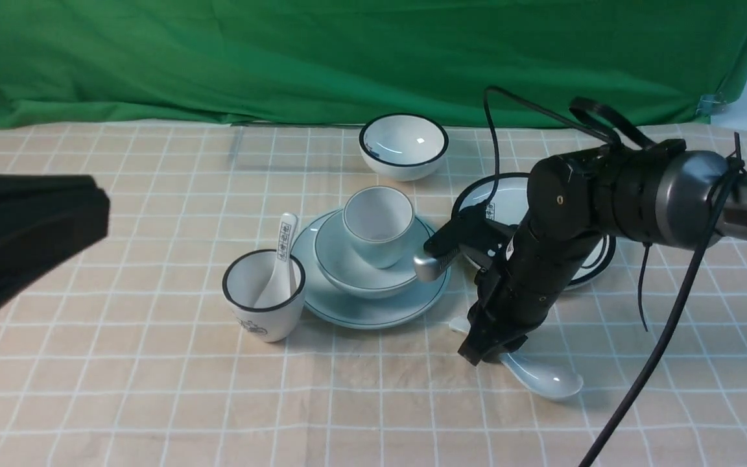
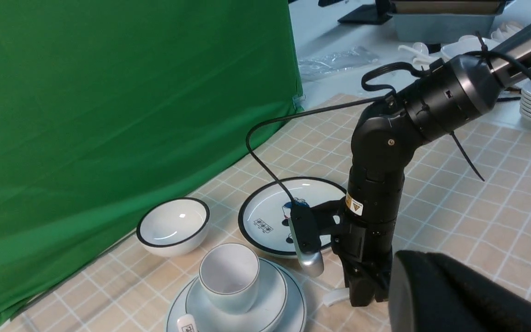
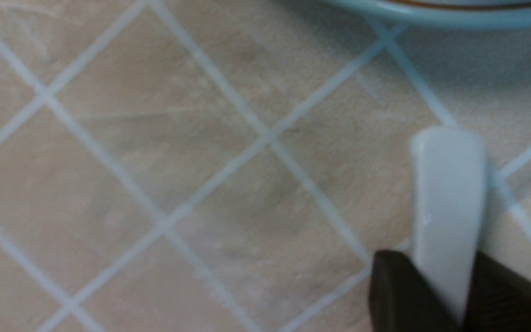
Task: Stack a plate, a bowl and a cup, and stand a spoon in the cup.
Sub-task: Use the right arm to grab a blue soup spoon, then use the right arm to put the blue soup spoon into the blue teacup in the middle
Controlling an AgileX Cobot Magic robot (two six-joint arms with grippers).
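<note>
Left fingers closed; right fingers clasp plain spoon.

Crowded Table

My table has a checked cloth on it. Directly on that I see the plate, a black-rimmed plate, a small bowl, a printed cup and the spoon.

You look forward and down over the counter from between the arms; your left wrist's camera looks across it, sharing the cup stack; your right wrist's peers down close at the spoon handle.
</note>
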